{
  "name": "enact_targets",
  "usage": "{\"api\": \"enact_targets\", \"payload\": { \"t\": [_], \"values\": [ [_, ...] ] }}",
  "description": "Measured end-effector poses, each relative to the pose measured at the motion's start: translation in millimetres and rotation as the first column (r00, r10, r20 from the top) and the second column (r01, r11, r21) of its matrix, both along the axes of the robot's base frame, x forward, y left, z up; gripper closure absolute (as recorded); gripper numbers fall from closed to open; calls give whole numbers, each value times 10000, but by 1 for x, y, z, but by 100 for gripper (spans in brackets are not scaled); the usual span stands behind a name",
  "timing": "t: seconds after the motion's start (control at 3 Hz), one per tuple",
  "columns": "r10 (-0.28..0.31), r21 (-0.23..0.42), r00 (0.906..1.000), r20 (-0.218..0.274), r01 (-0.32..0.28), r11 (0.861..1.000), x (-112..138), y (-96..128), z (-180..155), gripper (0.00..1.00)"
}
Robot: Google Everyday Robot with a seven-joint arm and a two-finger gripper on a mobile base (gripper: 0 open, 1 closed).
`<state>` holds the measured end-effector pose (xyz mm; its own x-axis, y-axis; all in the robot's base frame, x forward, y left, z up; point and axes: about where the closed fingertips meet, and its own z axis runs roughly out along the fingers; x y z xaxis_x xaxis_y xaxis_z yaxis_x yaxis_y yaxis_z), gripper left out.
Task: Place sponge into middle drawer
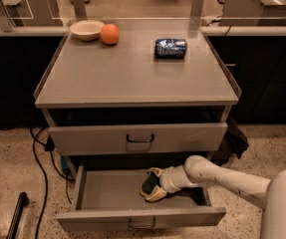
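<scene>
Down inside the pulled-out middle drawer (107, 192), camera view: gripper (154, 183) sits right of centre, opening around the sponge (148, 187), green face toward the left. Sponge is low over the drawer floor; contact unclear. Upper drawer front (182, 136) closed. Cabinet top (132, 78): bowl (86, 29) beside orange (109, 34), blue can (170, 48) apart.

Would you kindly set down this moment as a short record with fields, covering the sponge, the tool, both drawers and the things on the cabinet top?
sponge: on edge, low inside the middle drawer, right of centre
tool: inside that drawer, reaching in from the right, opening around the sponge
middle drawer: pulled open
upper drawer: shut
cabinet top: bowl and orange at back left, touching or nearly so; blue can at back right
</scene>
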<state>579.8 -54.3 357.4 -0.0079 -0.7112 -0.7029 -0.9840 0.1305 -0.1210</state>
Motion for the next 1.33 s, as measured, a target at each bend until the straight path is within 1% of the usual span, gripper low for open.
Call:
{"api": "enact_targets", "payload": {
  "t": [1.0, 1.33],
  "values": [
    [2, 1, 10000, -2, -2, 10000, 0, 0, 0, 11],
    [3, 1, 10000, -2, -3, 10000, 0, 0, 0, 0]
  ]
}}
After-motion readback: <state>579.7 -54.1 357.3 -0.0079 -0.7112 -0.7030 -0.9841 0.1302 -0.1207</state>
